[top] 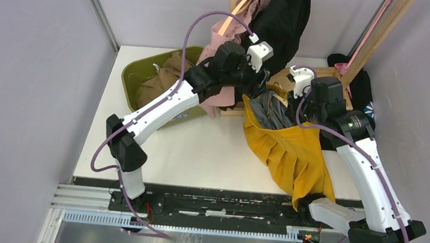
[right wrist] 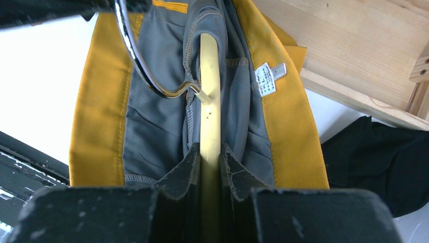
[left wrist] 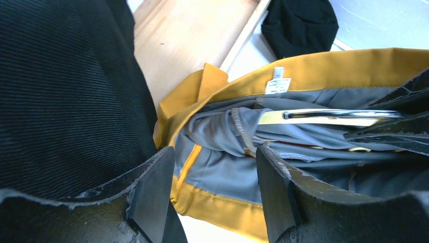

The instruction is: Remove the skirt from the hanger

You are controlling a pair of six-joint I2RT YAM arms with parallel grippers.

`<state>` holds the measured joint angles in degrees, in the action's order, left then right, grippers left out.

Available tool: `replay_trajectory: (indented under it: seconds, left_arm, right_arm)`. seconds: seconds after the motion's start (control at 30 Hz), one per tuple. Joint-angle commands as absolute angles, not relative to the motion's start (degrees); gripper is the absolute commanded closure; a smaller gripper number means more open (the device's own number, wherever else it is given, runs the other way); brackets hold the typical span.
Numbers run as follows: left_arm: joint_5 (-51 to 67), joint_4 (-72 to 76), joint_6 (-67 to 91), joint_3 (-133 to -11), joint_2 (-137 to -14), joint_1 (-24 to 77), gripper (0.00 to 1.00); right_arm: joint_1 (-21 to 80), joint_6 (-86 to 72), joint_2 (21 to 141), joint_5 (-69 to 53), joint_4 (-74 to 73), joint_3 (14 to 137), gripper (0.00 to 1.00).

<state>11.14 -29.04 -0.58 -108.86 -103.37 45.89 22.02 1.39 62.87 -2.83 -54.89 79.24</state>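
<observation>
1. Skirt (top: 291, 151), mustard, hangs above the table (top: 210, 150), waistband (left wrist: 354, 63) around the hanger (right wrist: 210, 76).
2. Right tool (right wrist: 210, 152) clamps the hanger bar; left tool (left wrist: 212, 157) gapes empty above the waistband.
3. Best move: left pinches waistband edge only, right steadies.

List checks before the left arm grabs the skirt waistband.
1. Right gripper clamped on hanger bar: ok.
2. Left gripper open, nothing gripped: ok.
3. Left jaws lined up on the yellow waistband: cannot tell, since fabric shows between the fingers but depth is unclear.
4. Skirt free of the hanger: not ok, its waistband surrounds the bar.
5. Anything pinning skirt to bar: cannot tell, fabric hides it.
</observation>
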Motion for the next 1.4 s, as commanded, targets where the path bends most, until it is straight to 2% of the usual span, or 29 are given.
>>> replay_trajectory:
  seconds: [0.0, 0.37, 0.47, 0.6, 0.7, 0.77, 0.8, 0.87, 0.93, 1.37]
  left_arm:
    - [11.9, -25.8, -1.6, -107.7, -103.6, 48.9, 0.34]
    - [8.9, -21.6, 0.3, -105.0, -107.8, 50.3, 0.34]
    - [7.8, -21.3, 0.2, -104.6, -108.5, 50.4, 0.40]
    - [5.7, -21.0, -0.4, -104.4, -109.5, 50.4, 0.37]
    - [4.6, -21.4, -1.1, -105.9, -109.9, 50.3, 0.40]
    - [4.4, -21.4, -1.2, -106.5, -110.2, 50.1, 0.45]
    - [4.4, -21.4, -1.2, -106.8, -110.4, 50.0, 0.53]
    - [4.2, -21.3, -1.2, -107.1, -110.8, 49.8, 0.79]
    - [4.0, -21.3, -1.3, -107.3, -110.9, 49.6, 0.95]
    - [-1.4, -23.8, -3.0, -119.1, -113.8, 43.8, 0.97]
  right_arm:
    - [22.2, 1.4, 62.5, -2.6, -49.6, 82.7, 0.99]
    - [22.2, 1.3, 61.9, -2.5, -50.2, 83.3, 0.99]
    - [22.2, 1.3, 61.7, -2.4, -50.5, 83.8, 0.99]
    - [22.2, 1.4, 61.6, -2.4, -50.7, 84.5, 0.99]
    - [22.2, 1.4, 61.5, -2.5, -50.7, 84.5, 0.99]
    - [22.2, 1.4, 61.5, -2.4, -50.6, 84.4, 0.99]
    - [22.2, 1.4, 61.5, -2.4, -50.5, 84.4, 0.99]
    - [22.2, 1.5, 61.4, -2.4, -50.5, 84.5, 0.99]
    - [22.2, 1.4, 61.4, -2.4, -50.5, 84.4, 0.99]
    - [22.2, 0.9, 58.9, -2.7, -51.9, 79.6, 0.99]
